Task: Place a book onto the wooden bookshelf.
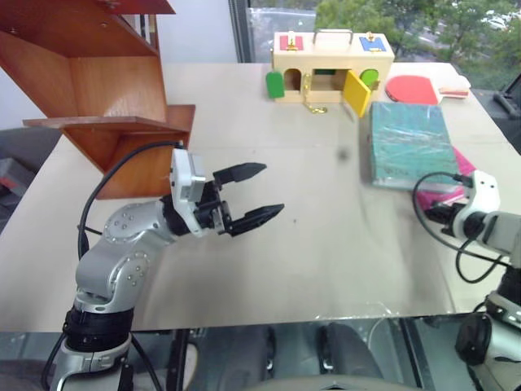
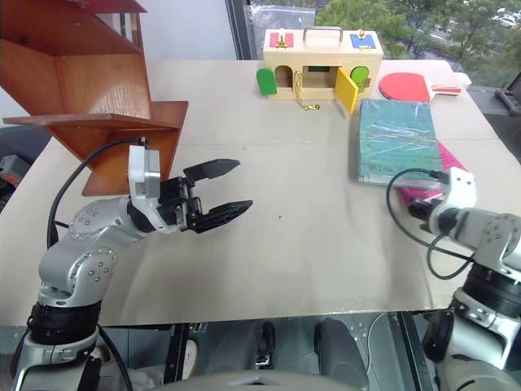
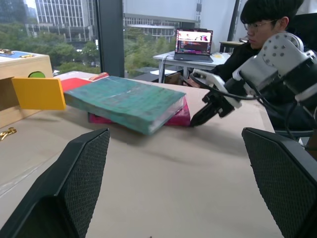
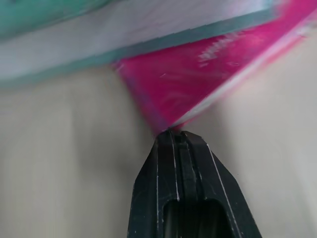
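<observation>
right gripper (image 4: 171, 133) is pinching fully closed, tips sitting at the corner of the pink book (image 4: 198, 84) under the teal book (image 1: 407, 142) on the table (image 1: 326, 244). left gripper (image 1: 254, 194) is hovering, fingers spread wide, beside the wooden bookshelf (image 1: 98, 81).

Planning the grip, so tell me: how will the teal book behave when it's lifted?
The book looks broad, thick and glossy-wrapped, so probably slippery and stiff. It rests on the pink book, which may shift with it.
</observation>
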You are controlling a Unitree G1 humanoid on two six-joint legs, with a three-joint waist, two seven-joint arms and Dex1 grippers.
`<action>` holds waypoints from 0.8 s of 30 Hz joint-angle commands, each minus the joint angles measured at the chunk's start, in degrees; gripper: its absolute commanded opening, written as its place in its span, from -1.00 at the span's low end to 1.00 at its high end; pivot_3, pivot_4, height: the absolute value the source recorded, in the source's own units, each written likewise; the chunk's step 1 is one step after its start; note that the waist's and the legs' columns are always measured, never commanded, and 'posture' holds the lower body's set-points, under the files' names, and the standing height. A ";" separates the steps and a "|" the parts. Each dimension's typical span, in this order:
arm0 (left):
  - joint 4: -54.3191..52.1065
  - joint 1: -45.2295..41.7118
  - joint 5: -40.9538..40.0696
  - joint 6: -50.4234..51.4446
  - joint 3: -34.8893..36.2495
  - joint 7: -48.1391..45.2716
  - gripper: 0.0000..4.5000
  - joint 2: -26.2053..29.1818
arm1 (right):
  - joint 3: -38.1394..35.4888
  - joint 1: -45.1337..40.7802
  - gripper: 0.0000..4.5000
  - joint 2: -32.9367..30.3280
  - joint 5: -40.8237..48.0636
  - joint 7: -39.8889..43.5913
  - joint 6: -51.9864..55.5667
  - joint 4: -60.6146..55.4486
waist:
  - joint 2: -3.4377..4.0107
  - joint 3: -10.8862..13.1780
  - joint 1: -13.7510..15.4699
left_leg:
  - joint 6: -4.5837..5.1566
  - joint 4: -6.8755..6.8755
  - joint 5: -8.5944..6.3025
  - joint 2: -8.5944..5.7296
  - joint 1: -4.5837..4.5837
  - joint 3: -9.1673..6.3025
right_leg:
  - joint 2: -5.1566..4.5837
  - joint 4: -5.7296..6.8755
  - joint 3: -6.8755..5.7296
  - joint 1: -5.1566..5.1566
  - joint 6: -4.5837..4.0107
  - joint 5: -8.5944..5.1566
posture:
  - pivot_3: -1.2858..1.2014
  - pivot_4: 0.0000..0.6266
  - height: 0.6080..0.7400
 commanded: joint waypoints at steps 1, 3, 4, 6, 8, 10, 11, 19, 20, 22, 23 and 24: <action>-0.42 -0.71 -0.29 -0.71 0.61 -0.41 1.00 0.37 | -0.06 0.96 -0.97 0.59 2.23 1.81 0.14 -5.33 | 0.00 0.00 0.06 | 0.00 0.00 0.00 0.00 -0.01 0.00 | 0.00 0.00 -0.01 -0.01 0.00 0.00 | 0.03 -0.52 1.00; -0.56 -0.52 -0.28 -0.72 0.56 -0.46 1.00 0.35 | 0.74 1.97 -0.97 1.06 3.40 2.95 -0.13 -7.33 | 0.00 0.00 0.11 | 0.00 0.00 0.00 -0.02 -0.03 -0.01 | 0.00 -0.04 -0.02 -0.01 0.00 0.00 | 0.03 -0.52 1.00; -0.63 -0.47 -0.32 -0.67 0.56 -0.44 1.00 0.34 | 1.18 2.54 -0.97 0.95 4.28 3.79 0.20 -8.45 | 0.00 0.00 0.06 | 0.00 0.00 0.00 -0.02 -0.04 -0.01 | 0.00 -0.06 -0.03 -0.01 0.00 0.00 | 0.03 -0.52 1.00; -0.70 -0.41 -0.34 -0.63 0.57 -0.38 1.00 0.29 | 1.89 3.59 -0.97 -0.04 6.11 5.60 0.56 -10.84 | 0.00 0.00 0.01 | 0.00 -0.01 0.00 -0.03 -0.04 -0.01 | 0.00 -0.08 -0.02 -0.01 0.00 0.00 | 0.03 -0.52 1.00; -0.70 -0.33 -0.31 -0.66 0.58 -0.34 1.00 0.24 | 1.58 3.92 -0.97 -1.34 7.93 7.48 0.26 -13.02 | 0.01 0.01 0.01 | 0.00 -0.01 0.00 -0.02 -0.04 -0.01 | 0.00 -0.08 -0.03 -0.01 0.00 0.00 | 0.03 -0.52 1.00; -0.78 -0.19 -0.33 -0.66 0.60 -0.23 1.00 0.15 | -0.62 2.42 -0.97 -4.20 9.94 9.92 -0.51 -14.38 | 0.04 0.03 0.02 | 0.00 -0.01 0.00 -0.03 -0.03 -0.01 | 0.00 -0.08 -0.02 -0.01 0.00 0.00 | 0.03 -0.52 1.00; -0.84 -0.13 -0.34 -0.67 0.58 -0.17 1.00 0.10 | -1.58 1.53 -0.97 -5.60 10.38 10.51 -0.98 -14.25 | 0.04 0.03 0.04 | 0.00 0.00 0.00 -0.04 -0.03 -0.01 | 0.00 -0.08 -0.03 -0.01 0.00 0.00 | 0.03 -0.52 1.00; -0.80 -0.52 -0.15 -0.79 -0.14 0.26 1.00 -0.70 | -5.54 -16.25 -0.97 -15.05 -2.56 -3.76 -17.54 17.46 | 0.03 0.02 0.08 | 0.00 0.00 0.00 -0.06 0.02 0.06 | 0.01 -0.05 -0.02 0.00 0.00 0.00 | 0.03 -0.52 1.00; -0.73 -0.76 -0.08 -0.81 -0.34 0.25 1.00 -0.84 | -5.53 -18.87 -0.97 -15.86 -3.79 -5.38 -20.69 24.02 | 0.02 0.02 0.04 | 0.00 -0.04 0.01 -0.06 0.00 0.04 | 0.01 -0.08 -0.01 0.00 -0.01 -0.01 | 0.03 -0.52 1.00; -0.57 -1.27 0.11 -0.97 -0.80 0.01 1.00 -1.05 | -3.39 -22.95 -0.97 -17.78 -6.44 -6.48 -29.86 36.98 | 0.03 0.03 -0.14 | 0.00 -0.03 0.01 -0.05 0.00 0.10 | 0.04 -0.09 0.02 -0.02 -0.01 -0.01 | 0.03 -0.52 1.00; -0.53 -1.48 -0.01 -0.98 -1.00 -0.29 1.00 -1.13 | -3.71 -25.77 -0.97 -18.61 -7.02 -7.72 -35.44 45.30 | 0.03 0.03 -0.17 | 0.00 -0.04 0.01 -0.07 0.03 0.22 | 0.04 -0.10 0.02 -0.03 0.00 0.00 | 0.03 -0.52 1.00; -0.56 -1.70 -0.11 -1.06 -1.13 -0.84 1.00 -0.98 | -3.87 -28.97 -0.97 -19.22 -7.27 -8.27 -42.07 54.66 | 0.03 0.03 -0.12 | 0.01 -0.06 0.01 -0.08 0.07 0.28 | 0.03 -0.11 0.04 -0.02 0.00 0.00 | 0.03 -0.52 1.00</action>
